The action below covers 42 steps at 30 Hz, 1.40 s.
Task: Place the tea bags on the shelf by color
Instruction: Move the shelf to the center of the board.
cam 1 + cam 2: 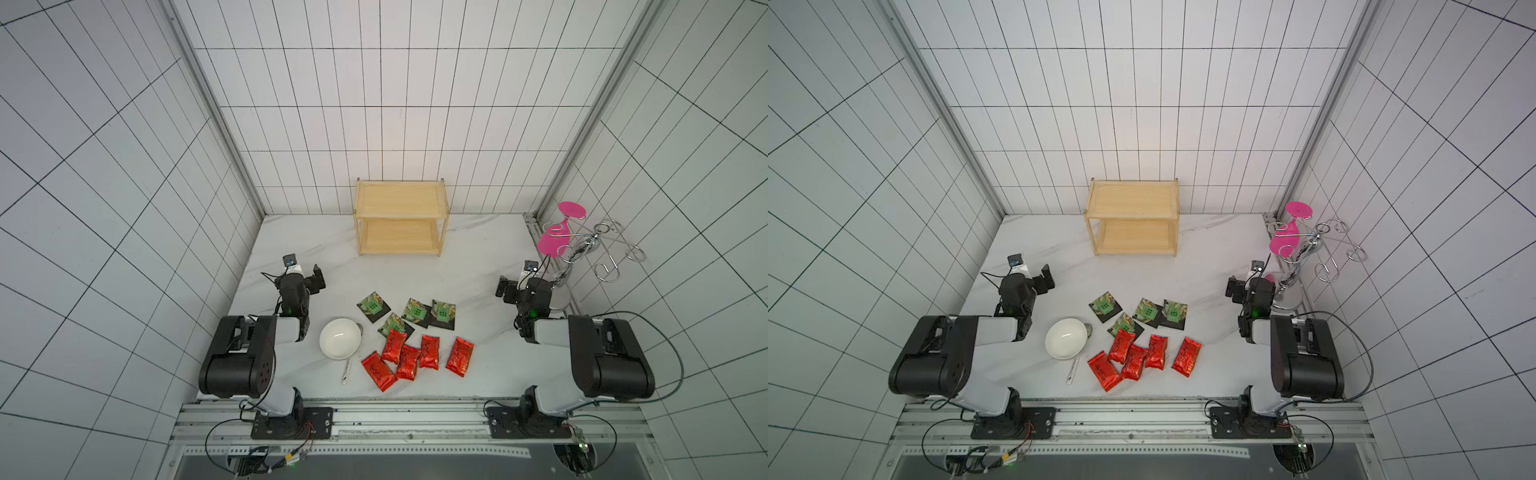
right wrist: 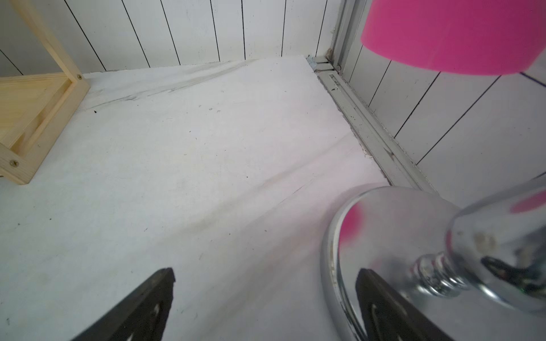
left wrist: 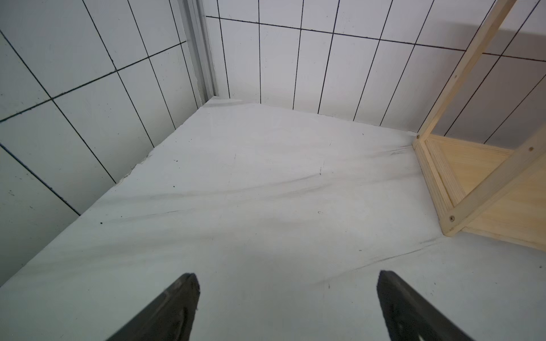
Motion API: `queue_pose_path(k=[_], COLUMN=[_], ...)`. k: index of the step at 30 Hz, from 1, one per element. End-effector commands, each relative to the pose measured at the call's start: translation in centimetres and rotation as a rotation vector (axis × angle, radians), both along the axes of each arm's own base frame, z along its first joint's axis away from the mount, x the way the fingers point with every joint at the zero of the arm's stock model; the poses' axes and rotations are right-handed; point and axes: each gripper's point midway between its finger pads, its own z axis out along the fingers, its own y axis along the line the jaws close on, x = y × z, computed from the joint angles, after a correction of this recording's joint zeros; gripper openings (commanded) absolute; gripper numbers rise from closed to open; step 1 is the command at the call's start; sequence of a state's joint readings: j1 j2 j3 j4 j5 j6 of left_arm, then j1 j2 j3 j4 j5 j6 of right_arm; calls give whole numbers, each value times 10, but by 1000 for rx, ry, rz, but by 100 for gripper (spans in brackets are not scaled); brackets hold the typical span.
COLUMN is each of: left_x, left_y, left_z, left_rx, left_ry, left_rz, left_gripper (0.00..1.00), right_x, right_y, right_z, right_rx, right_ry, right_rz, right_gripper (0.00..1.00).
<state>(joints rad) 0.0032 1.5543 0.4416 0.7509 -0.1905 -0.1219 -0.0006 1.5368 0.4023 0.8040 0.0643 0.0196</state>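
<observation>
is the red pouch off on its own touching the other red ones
Apart. In a top view the lone red pouch has a strip of bare table between it and the nearest red pouch.

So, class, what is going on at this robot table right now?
Nothing is being handled yet. The left gripper and right gripper are both open, holding nothing. Four black sachets and five red pouches lie loose on the table beside a white bowl. The wooden shelf holds none of them.
</observation>
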Motion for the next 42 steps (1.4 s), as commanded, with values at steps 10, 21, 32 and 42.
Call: queue_pose_path(k=[10,21,32,42], left_x=[4,-5,47,151], left_y=[3,7,-47,-134], left_z=[5,51,180,195], left_rx=[5,50,-108,-354], left_ry=[-19,18,-23,106], left_rz=[5,148,106,-310], left_gripper=[98,97,97,97], right_x=[8,-32,-9,107], right_y=[-5,-12,83,184], right_z=[12,79,183,210], right_rx=[0,69,315,453], right_ry=[-42,-14,-46,93], right_rz=[-22,-247,37,323], right_gripper=[99,89,73,75])
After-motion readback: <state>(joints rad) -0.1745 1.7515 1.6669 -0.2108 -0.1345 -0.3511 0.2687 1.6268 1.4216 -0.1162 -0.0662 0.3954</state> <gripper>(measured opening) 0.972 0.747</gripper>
